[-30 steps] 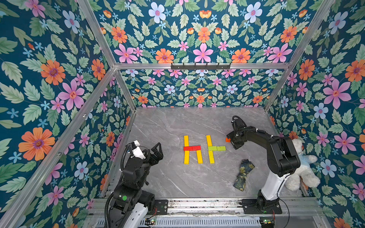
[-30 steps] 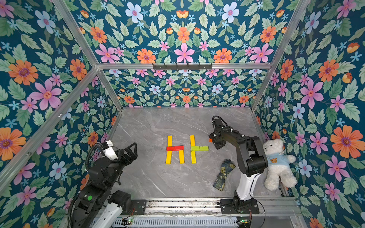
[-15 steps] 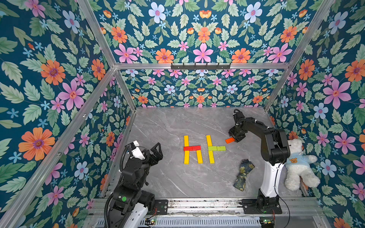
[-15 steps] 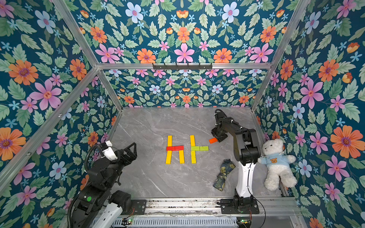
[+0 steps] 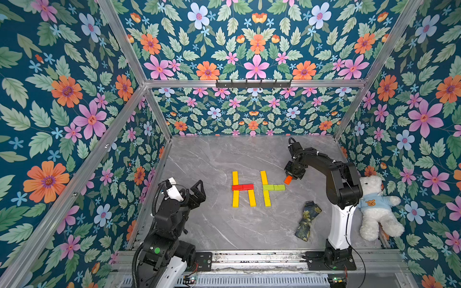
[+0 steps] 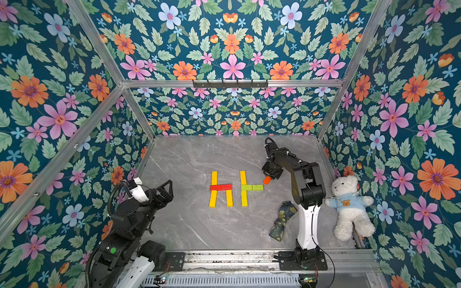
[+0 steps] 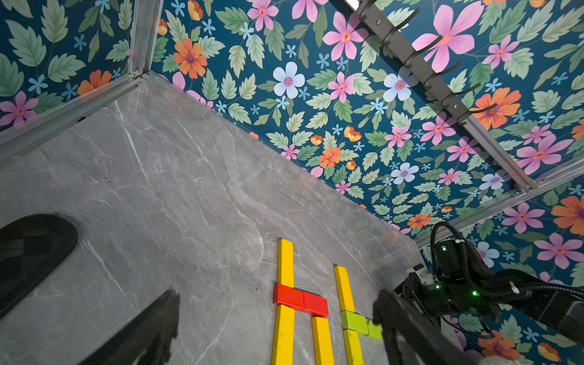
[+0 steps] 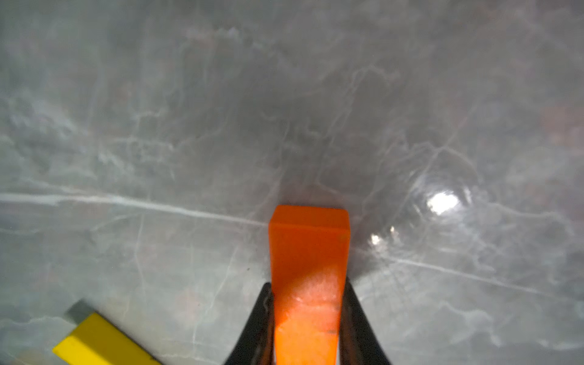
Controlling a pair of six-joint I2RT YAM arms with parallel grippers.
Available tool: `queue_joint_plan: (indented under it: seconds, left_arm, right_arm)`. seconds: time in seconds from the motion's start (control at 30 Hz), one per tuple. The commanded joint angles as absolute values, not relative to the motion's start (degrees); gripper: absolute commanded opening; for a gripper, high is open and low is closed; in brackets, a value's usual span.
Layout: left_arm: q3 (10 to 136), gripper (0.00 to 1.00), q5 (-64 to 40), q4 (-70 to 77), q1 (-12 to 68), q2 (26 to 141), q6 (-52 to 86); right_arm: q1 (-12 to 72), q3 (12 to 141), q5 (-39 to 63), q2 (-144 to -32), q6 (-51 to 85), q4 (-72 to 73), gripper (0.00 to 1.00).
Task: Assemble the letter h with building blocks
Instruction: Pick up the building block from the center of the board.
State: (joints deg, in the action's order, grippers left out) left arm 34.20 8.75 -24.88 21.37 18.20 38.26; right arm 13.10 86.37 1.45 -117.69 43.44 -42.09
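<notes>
in a top view an orange block [image 5: 288, 180] is pinched by the right gripper [image 5: 289, 177] just beside the lime-green crossbar [image 5: 274, 187]; the left gripper [image 5: 198, 192] is parked, jaws spread. in the left wrist view no short leg is seen beside the yellow upright [image 7: 344, 289] with the lime-green crossbar. in the right wrist view the block is held nose-down over the table [image 8: 158, 126]. it should be laid flat, parallel to the upright, and butted against the crossbar's free end.

- Likely a robotics lab test cell: aluminium frame [image 5: 174, 83] carrying floral-printed panels [image 5: 254, 45].
- Left arm [image 5: 169, 219] and right arm [image 5: 341, 189] mounted on a metal rail [image 5: 257, 259] beside a grey marble-look tabletop [image 5: 219, 154].
</notes>
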Motion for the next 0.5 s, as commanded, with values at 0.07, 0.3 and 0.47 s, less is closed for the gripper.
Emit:
queue_joint_plan:
  seconds: [0.07, 0.3, 0.47]
  left_arm:
    - [34.1, 1.0, 9.06, -23.73, 21.27, 18.46, 38.23]
    - [34.19, 1.0, 9.06, -23.73, 21.27, 18.72, 38.14]
    - [34.27, 1.0, 9.05, -23.65, 21.27, 18.9, 38.14]
  right_arm:
    - [14.1, 84.04, -4.78, -112.12, 36.81, -40.04, 0.19]
    - [16.81, 81.81, -9.21, -102.84, 30.35, -40.98, 0.18]
    - [19.25, 77.08, -7.32, -94.4, 27.41, -41.72, 0.18]
